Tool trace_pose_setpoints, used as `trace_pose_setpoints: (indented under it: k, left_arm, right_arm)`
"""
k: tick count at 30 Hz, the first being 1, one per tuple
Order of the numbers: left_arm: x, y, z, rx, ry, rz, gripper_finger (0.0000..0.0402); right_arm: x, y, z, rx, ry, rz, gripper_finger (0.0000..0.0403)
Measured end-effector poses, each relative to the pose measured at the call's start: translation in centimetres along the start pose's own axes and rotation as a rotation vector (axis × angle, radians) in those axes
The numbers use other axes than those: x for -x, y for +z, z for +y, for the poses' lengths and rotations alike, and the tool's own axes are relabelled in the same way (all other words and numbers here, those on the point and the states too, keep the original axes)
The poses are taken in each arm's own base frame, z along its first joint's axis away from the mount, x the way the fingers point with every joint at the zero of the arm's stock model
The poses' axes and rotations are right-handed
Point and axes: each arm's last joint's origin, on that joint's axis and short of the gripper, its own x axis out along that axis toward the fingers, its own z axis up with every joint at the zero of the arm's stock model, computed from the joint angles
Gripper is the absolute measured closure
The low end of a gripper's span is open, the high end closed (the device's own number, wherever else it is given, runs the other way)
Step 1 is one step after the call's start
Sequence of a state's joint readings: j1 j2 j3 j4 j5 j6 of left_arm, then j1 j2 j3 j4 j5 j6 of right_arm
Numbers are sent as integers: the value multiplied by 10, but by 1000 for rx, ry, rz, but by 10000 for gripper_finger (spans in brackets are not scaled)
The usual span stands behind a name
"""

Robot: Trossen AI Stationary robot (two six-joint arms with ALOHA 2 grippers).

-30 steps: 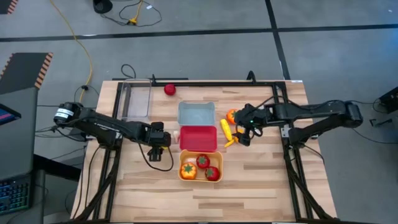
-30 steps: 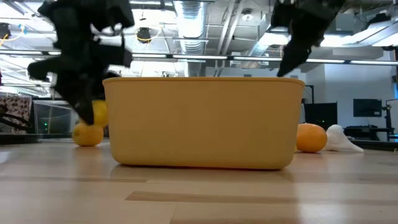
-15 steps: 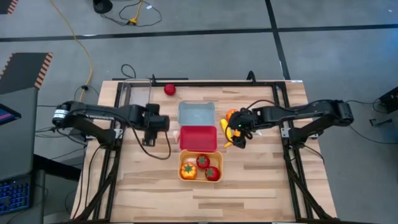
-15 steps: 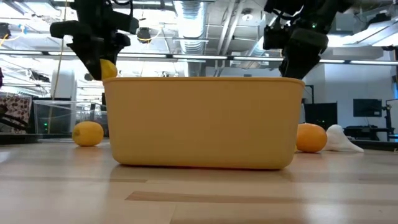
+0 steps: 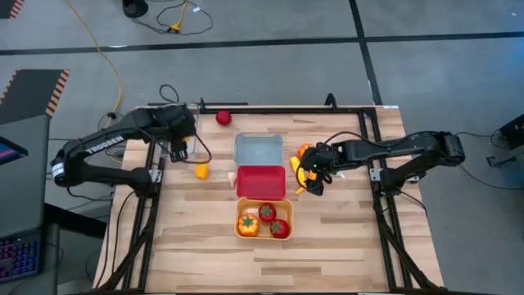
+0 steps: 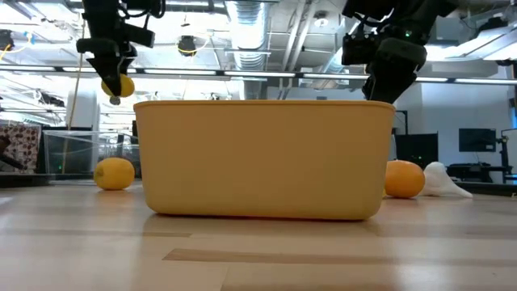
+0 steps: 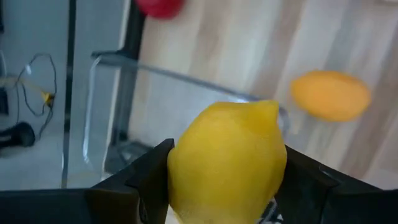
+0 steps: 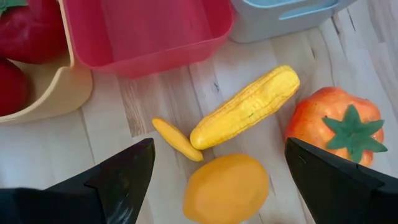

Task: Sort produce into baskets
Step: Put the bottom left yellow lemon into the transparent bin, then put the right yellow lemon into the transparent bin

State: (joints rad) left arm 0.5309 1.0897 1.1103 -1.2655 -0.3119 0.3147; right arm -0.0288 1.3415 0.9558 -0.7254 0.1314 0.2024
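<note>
1. Lemon (image 7: 227,162) sat pinched between the left gripper's (image 5: 182,147) fingers, up in the air over the clear tray (image 5: 182,131).
2. Another lemon (image 5: 201,170) lay on the table (image 5: 344,238) near the tray.
3. The right gripper (image 5: 311,174) hung with its fingers wide apart over a corn cob (image 8: 245,107) and an orange fruit (image 8: 227,190).

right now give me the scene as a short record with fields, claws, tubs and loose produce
left claw: shut on lemon, raised over the clear tray
right claw: open, above the orange fruit beside the corn piece
orange tub: holds three pieces
red tub: empty
blue-grey tub: empty
loose: red tomato, lemon on table
</note>
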Motion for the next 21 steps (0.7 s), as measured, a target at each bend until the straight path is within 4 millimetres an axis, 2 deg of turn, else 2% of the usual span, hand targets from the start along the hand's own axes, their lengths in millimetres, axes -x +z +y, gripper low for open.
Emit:
trace_pose_setpoints:
  k: [6, 9, 16, 21]
  left_arm:
    - [-8, -7, 18, 90, 35, 61, 175]
    - [-13, -6, 23, 99, 35, 86, 150]
    - [-24, -2, 28, 125, 28, 134, 84]
    - [-28, 1, 28, 121, 12, 144, 67]
  right_arm:
    - [0, -1, 0, 2, 0, 11, 17]
    - [0, -5, -1, -6, -9, 54, 17]
    - [1, -16, -4, -147, -46, 159, 17]
    - [2, -16, 0, -160, -40, 153, 17]
